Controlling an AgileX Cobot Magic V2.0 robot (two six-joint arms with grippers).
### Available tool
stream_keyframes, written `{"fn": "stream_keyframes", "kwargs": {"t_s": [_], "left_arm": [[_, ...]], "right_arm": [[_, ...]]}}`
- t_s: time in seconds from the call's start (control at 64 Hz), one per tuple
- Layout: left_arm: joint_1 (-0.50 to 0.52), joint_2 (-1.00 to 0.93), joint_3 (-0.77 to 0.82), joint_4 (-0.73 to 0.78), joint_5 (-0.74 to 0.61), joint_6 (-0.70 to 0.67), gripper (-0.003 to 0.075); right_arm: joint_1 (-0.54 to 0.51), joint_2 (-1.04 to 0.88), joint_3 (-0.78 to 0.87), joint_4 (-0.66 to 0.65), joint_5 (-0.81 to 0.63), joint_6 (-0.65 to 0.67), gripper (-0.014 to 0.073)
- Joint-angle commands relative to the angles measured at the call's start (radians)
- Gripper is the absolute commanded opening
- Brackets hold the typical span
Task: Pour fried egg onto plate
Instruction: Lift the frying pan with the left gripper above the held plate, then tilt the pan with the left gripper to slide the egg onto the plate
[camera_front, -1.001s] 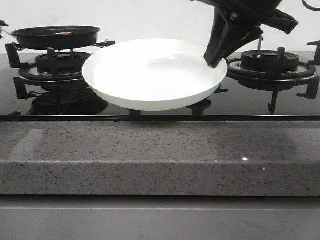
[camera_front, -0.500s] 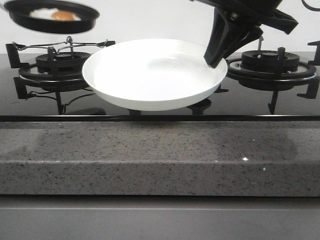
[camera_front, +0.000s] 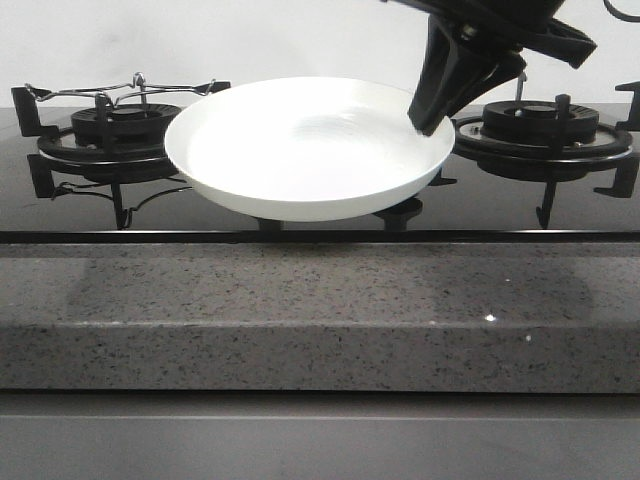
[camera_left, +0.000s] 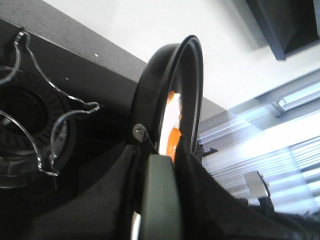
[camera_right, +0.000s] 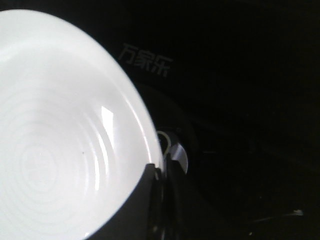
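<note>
The white plate (camera_front: 300, 150) hangs level above the middle of the stove, and my right gripper (camera_front: 432, 118) is shut on its right rim. The right wrist view shows the plate (camera_right: 55, 125) bare inside, with the right gripper (camera_right: 161, 172) pinching its edge. Neither the pan nor the left arm shows in the front view. In the left wrist view my left gripper (camera_left: 159, 195) is shut on the grey handle of the black frying pan (camera_left: 150, 90). The fried egg (camera_left: 173, 139), orange yolk and white edge, lies inside the pan near the handle end.
The left burner (camera_front: 125, 125) with its wire pan support stands uncovered; it also shows below the pan as the left burner (camera_left: 25, 125). The right burner (camera_front: 540, 125) sits behind the right arm. A speckled granite counter edge (camera_front: 320, 310) runs along the front.
The pan with the egg rose from the left burner, tilted, and has gone up out of the front view. The plate and the right gripper have stayed put.
</note>
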Motion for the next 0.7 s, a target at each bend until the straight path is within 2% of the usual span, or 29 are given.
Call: {"fn": "stream_keyframes", "kwargs": {"t_s": [0.0, 0.203, 0.36, 0.688], "left_arm": [[-0.039, -0.092, 0.014, -0.11, -0.021, 0.045, -0.0019], [-0.179, -0.167, 0.063, -0.006, -0.105, 0.098, -0.0019], [-0.306, -0.221, 0.063, 0.139, -0.271, 0.1, -0.0019], [-0.552, -0.324, 0.063, 0.302, -0.516, 0.269, -0.0019]], "right_arm": [[-0.001, -0.039, -0.023, 0.021, -0.043, -0.008, -0.0054], [-0.001, -0.039, -0.023, 0.021, -0.043, -0.008, -0.0054], [-0.001, -0.039, -0.023, 0.021, -0.043, -0.008, -0.0054], [-0.001, -0.039, -0.023, 0.021, -0.043, -0.008, -0.0054]]}}
